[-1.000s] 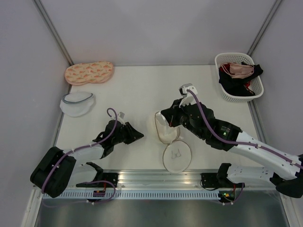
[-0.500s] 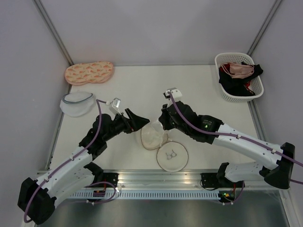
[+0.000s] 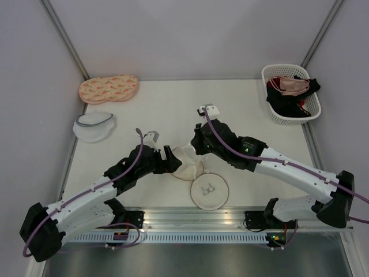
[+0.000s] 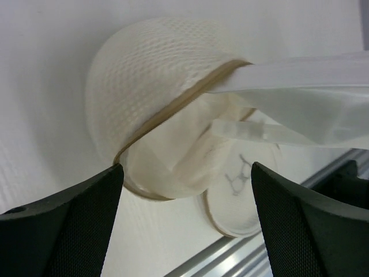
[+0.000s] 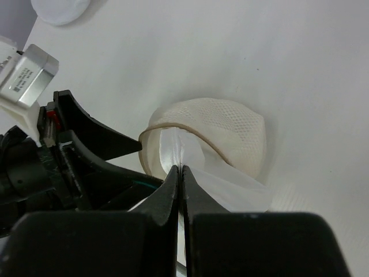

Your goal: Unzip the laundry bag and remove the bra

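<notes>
The laundry bag (image 3: 183, 164) lies unzipped near the table's front middle, with its cream mesh dome (image 4: 150, 86) tipped on its side. The flat face with the black bra symbol (image 3: 210, 190) lies hinged open beside it. White fabric of the bra (image 5: 228, 193) stretches out of the bag's mouth. My right gripper (image 5: 181, 168) is shut on that fabric just above the rim. In the overhead view it (image 3: 196, 151) sits at the bag's right edge. My left gripper (image 4: 187, 167) stands wide open in front of the bag's mouth, its fingers (image 3: 170, 160) at the bag's left side, holding nothing.
A white mesh pouch with a grey-blue rim (image 3: 94, 126) and a peach patterned pouch (image 3: 108, 88) lie at the far left. A white basket (image 3: 277, 115) with pink and black garments stands at the far right. The metal rail (image 3: 196, 218) runs along the front edge.
My left arm rose a little beside the bag and its jaws opened wide. My right gripper, still shut, moved the bag a little to the left.
</notes>
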Action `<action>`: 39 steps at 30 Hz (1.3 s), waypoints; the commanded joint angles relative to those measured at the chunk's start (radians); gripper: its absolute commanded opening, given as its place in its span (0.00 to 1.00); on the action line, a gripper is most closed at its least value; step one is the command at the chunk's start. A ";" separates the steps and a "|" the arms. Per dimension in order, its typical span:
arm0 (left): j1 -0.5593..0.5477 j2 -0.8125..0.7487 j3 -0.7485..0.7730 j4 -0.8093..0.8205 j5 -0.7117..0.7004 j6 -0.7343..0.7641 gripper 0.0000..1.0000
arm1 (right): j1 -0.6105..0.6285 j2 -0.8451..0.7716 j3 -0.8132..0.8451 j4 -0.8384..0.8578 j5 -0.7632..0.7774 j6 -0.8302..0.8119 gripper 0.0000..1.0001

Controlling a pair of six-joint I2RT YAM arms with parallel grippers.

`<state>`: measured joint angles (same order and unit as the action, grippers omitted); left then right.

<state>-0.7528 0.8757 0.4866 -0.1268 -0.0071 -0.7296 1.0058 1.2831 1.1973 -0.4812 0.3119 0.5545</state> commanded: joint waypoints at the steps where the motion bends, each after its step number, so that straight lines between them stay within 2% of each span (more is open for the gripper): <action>1: -0.005 0.032 0.037 -0.083 -0.192 0.064 0.94 | -0.004 -0.034 0.050 0.030 0.013 0.010 0.00; 5: -0.005 0.051 0.026 -0.099 -0.312 0.056 0.92 | -0.006 -0.039 0.068 0.006 0.012 0.004 0.00; 8: -0.005 0.074 0.024 -0.094 -0.343 0.061 0.91 | -0.007 -0.054 0.064 0.003 0.018 0.002 0.00; 13: -0.005 0.166 0.030 -0.038 -0.315 0.064 0.85 | -0.009 -0.083 0.077 0.003 -0.002 0.007 0.00; 15: -0.005 0.202 0.033 -0.007 -0.292 0.062 0.76 | -0.010 -0.112 0.079 0.016 -0.008 0.010 0.00; 16: -0.006 0.213 0.033 0.002 -0.288 0.062 0.75 | -0.010 -0.125 0.079 0.018 -0.008 0.010 0.00; 17: -0.005 0.226 0.036 0.006 -0.284 0.062 0.71 | -0.010 -0.137 0.077 0.026 -0.008 0.010 0.00; 21: -0.005 0.256 0.046 0.022 -0.277 0.062 0.66 | -0.010 -0.205 0.096 0.041 0.006 -0.004 0.00; 26: -0.005 0.259 0.044 0.032 -0.268 0.061 0.65 | -0.018 -0.271 0.137 0.050 0.024 -0.033 0.00; 30: -0.005 0.256 0.044 0.038 -0.257 0.058 0.64 | -0.019 -0.301 0.175 0.047 0.148 -0.077 0.00; 32: -0.005 0.253 0.040 0.041 -0.245 0.056 0.64 | -0.019 -0.277 0.258 0.009 0.208 -0.100 0.01; 37: -0.005 0.244 0.037 0.046 -0.223 0.042 0.62 | -0.042 -0.110 0.504 -0.155 0.431 -0.162 0.00; 39: -0.005 0.235 0.032 0.044 -0.214 0.035 0.62 | -0.076 -0.038 0.556 -0.195 0.463 -0.176 0.00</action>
<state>-0.7544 1.1313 0.4950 -0.1230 -0.2485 -0.6983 0.9676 1.1572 1.6741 -0.5682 0.6144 0.4370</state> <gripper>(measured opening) 0.621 0.011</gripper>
